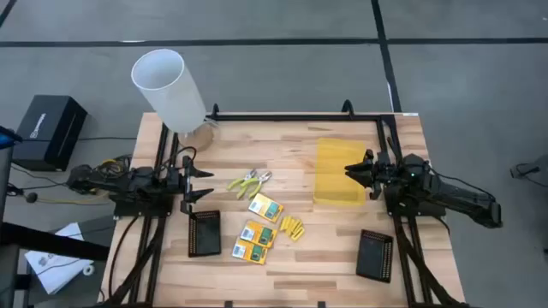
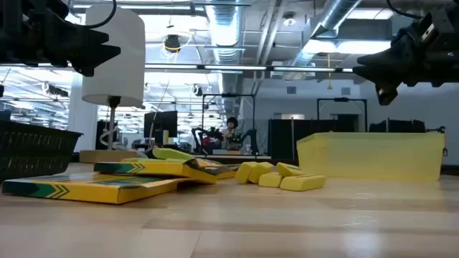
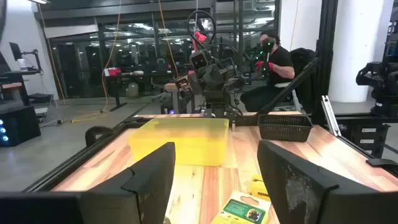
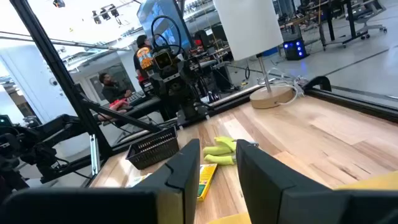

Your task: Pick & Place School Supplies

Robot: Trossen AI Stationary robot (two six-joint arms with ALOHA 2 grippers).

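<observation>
From above, the pale wooden table (image 1: pixel 291 265) stood on grey floor. The left claw (image 1: pixel 199 185) hung spread wide and empty, with two plier-like tools (image 1: pixel 249 180) just ahead of its tips, the three printed boxes (image 1: pixel 257 229) and yellow sticks (image 1: pixel 293 228) beyond and to one side, and a black mesh tray (image 1: pixel 205 233) close beside it. The right claw (image 1: pixel 357 174) hung partly parted, holding nothing, over the translucent yellow tray (image 1: pixel 338 167); a second mesh tray (image 1: pixel 375 254) lay to one side of it.

At table height, both claws hung clear above the boxes (image 2: pixel 107 183) and sticks (image 2: pixel 280 175); a white lamp (image 2: pixel 112 57) and a bright, ducted workshop stood behind.

Past the left claw's fingers (image 3: pixel 152 177), a seated person (image 3: pixel 273 68) showed beyond the table.

Past the right claw's fingers (image 4: pixel 186 165) lay the tools' handles (image 4: pixel 221 148), the lamp's base (image 4: pixel 273 96) and more people.
</observation>
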